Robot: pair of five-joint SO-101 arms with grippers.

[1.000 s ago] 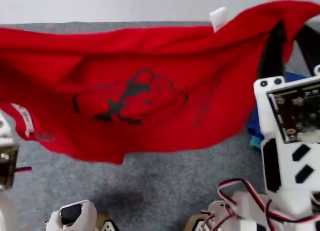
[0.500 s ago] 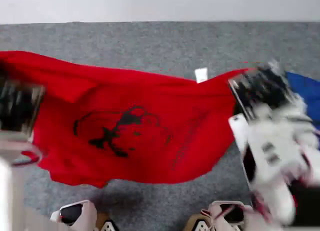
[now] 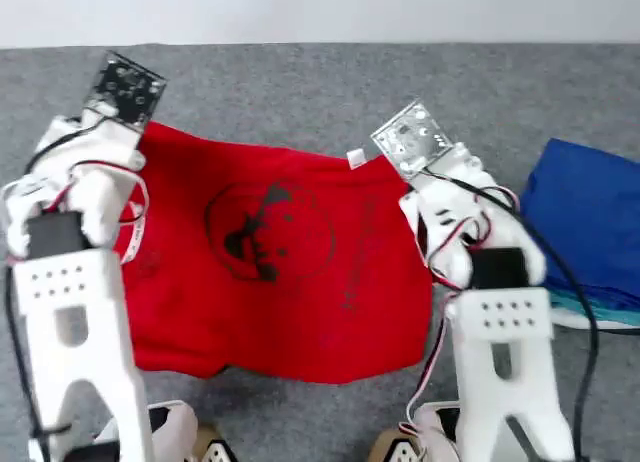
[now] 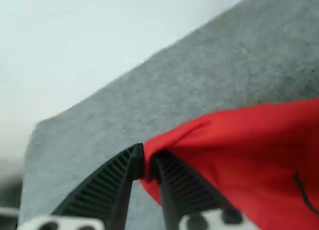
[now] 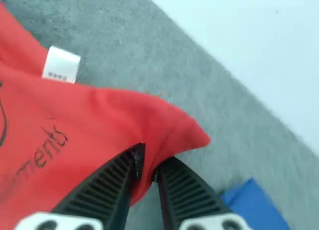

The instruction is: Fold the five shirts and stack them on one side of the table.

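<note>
Between the closed jaws of the left gripper (image 4: pixel 142 158), the upper left corner of the red shirt (image 3: pixel 280 272) is being pinched; its upper right corner is being gripped likewise by the right gripper (image 5: pixel 147 160). From that held edge, running left to right in the high view, the shirt is hanging over the grey table (image 3: pixel 300 82), extending toward lower frame. A blue folded stack (image 3: pixel 590 222) is being stored at the right edge, nearer the right arm.

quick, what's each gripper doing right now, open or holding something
Left gripper: shut on a corner of the red shirt.
Right gripper: shut on another corner of the red shirt.
</note>
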